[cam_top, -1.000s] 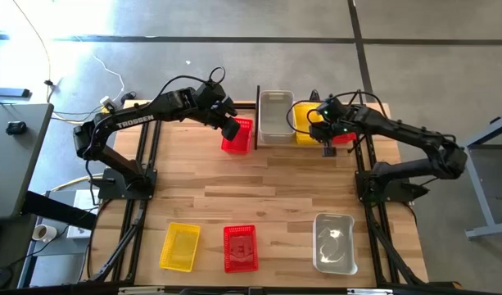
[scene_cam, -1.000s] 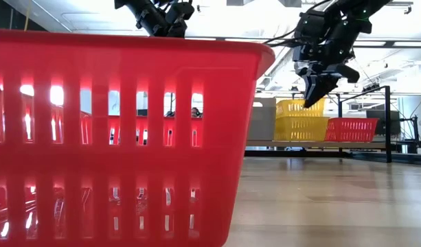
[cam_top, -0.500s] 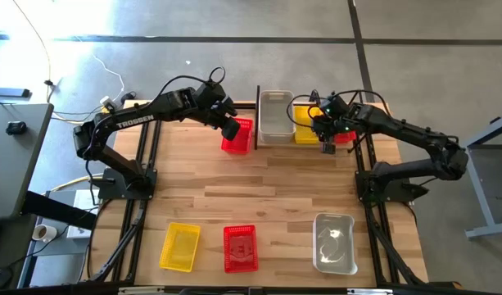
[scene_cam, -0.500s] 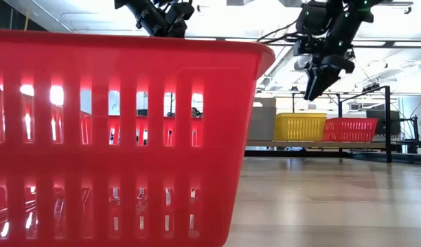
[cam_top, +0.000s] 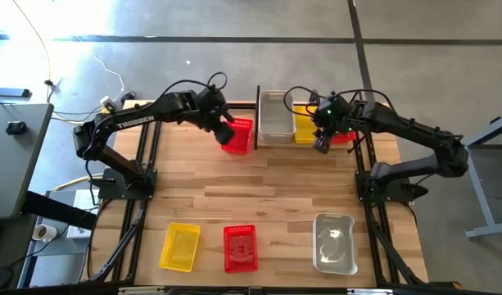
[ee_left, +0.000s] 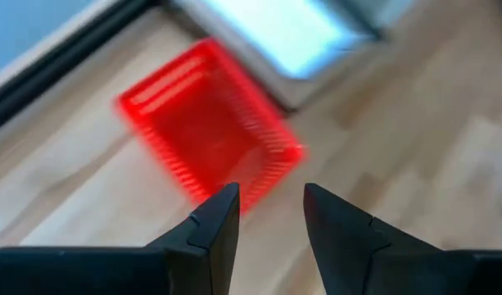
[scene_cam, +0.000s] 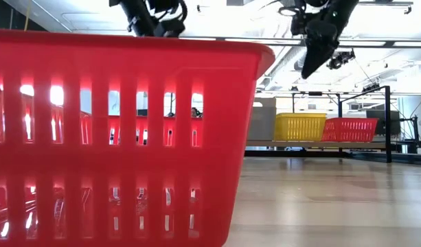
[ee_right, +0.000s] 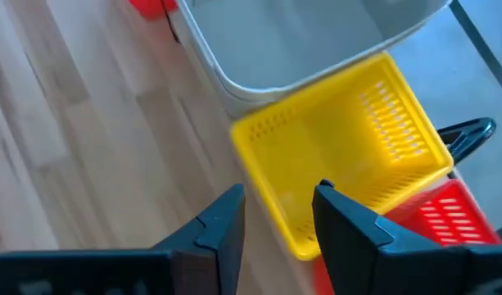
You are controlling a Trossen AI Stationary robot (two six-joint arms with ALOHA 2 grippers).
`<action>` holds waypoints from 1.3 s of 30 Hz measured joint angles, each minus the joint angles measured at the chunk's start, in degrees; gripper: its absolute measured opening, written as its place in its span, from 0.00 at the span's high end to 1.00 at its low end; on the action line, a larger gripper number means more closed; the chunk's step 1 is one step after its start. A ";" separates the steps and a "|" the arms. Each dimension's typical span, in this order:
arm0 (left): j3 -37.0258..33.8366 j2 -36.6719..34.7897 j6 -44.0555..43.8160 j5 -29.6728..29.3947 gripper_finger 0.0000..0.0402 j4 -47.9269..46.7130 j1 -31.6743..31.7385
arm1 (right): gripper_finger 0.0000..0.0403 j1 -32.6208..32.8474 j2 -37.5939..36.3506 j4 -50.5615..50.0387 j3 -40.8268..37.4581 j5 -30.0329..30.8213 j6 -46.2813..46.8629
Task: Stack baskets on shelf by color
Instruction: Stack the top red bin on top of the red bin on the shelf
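Observation:
On the shelf at the table's far edge stand a clear basket, a yellow basket and a red basket, side by side. My right gripper hangs open above the yellow basket's near wall, touching nothing. Another red basket rests on its bottom on the table, just left of the shelf. My left gripper hovers open above this red basket's near left corner, clear of it.
Along the table's near edge lie a yellow basket, a red basket and a clear basket. The near red basket fills the left of the low view. Bare wood lies between the two rows.
My right gripper has let go of the yellow basket, which has sunk level into the yellow one beneath it on the shelf. The gripper has then risen and rolled about its own axis.

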 joint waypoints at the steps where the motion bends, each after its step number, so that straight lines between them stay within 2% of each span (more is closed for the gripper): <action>1: -0.50 0.00 -1.16 -1.74 0.68 -0.32 0.24 | 0.68 1.01 0.00 0.00 0.26 0.70 1.62; 4: -2.92 0.03 -4.33 -3.00 0.68 -0.44 1.78 | 0.68 4.18 0.00 0.37 0.67 2.02 6.55; 10: -7.16 0.07 -6.47 0.65 0.68 0.32 5.96 | 0.68 10.13 0.00 1.93 0.89 3.79 17.20; 18: -7.34 1.50 -6.53 1.02 0.69 6.34 8.01 | 0.68 17.51 0.00 7.87 0.89 8.06 25.86; 21: -7.30 4.04 -6.51 1.26 0.69 6.75 8.31 | 0.68 19.97 0.00 8.59 0.89 9.90 28.67; 27: -7.34 9.68 -6.62 5.49 0.69 6.52 9.44 | 0.68 23.88 0.00 8.59 0.89 14.31 31.50; 39: -7.34 16.35 -10.89 4.87 0.69 9.95 9.17 | 0.68 25.47 0.02 7.96 0.89 15.90 28.62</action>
